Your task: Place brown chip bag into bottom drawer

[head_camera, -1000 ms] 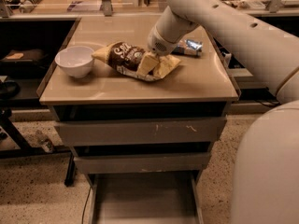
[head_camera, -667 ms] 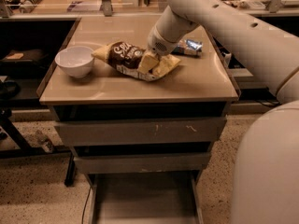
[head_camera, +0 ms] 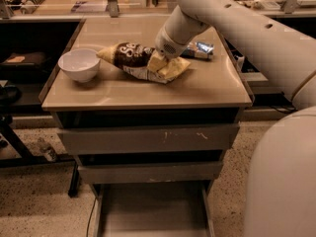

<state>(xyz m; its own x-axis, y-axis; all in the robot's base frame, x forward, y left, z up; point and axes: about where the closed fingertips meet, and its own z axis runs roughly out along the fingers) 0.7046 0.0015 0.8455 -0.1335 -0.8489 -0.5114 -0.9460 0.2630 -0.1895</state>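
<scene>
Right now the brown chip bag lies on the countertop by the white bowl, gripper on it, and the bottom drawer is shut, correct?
No: the camera view shows the bottom drawer pulled open. The rest holds: the brown chip bag lies on the countertop by the white bowl, the gripper on it.

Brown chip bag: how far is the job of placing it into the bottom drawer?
Done: the bottom drawer stands open. In hand: the gripper is down on the brown chip bag, which lies on the tabletop. Left: lift it, carry it down, set it in the drawer.

White bowl [head_camera: 79, 64]; blue packet [head_camera: 201, 49] beside gripper [head_camera: 159, 63].
</scene>
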